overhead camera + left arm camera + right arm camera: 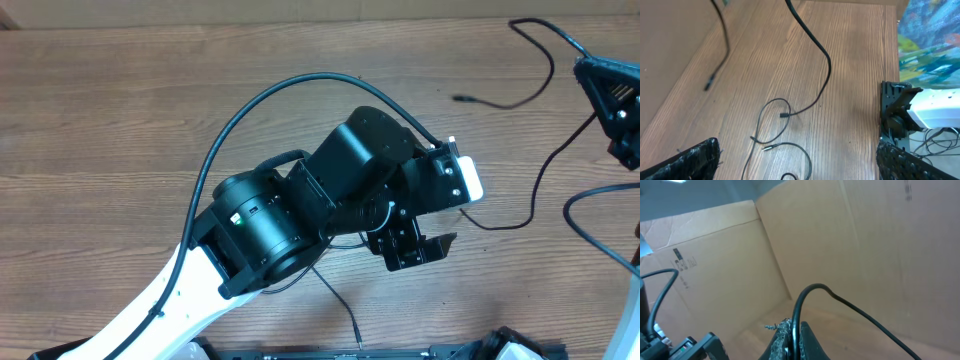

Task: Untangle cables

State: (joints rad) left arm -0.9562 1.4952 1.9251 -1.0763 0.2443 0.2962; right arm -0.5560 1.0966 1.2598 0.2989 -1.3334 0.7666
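The cables point(829, 65) lie as thin black cords on the table point(120, 120), mostly to the right of centre, with 1 slack length rising to the far right. At the lower left of the overhead view the left arm point(270, 225) starts as a smooth white link point(150, 310), then bends through bulky black cylindrical joints and reaches diagonally toward the middle of the table, its own thicker black lead arching over it. The left end effector point(797, 146) hangs above the wood with its 2 rough-faced black fingers point(687, 160) spread wide and nothing between them. Below it, the wrist view shows a fine cord curled into a small loop point(771, 117), and a heavier cord that snakes down from the top edge and ends in a small plug point(784, 115) beside that loop. Further right in the overhead view, another cord ends in a loose plug point(462, 98) dangling above the wood. At the far right edge the right end effector point(795, 342) is pressed together on 1 cord, which arcs up out of the fingertips and falls away to the right. The table is brown wood-grain laminate, matte and streaked. Plain tan cardboard panels point(865, 240) stand around it.
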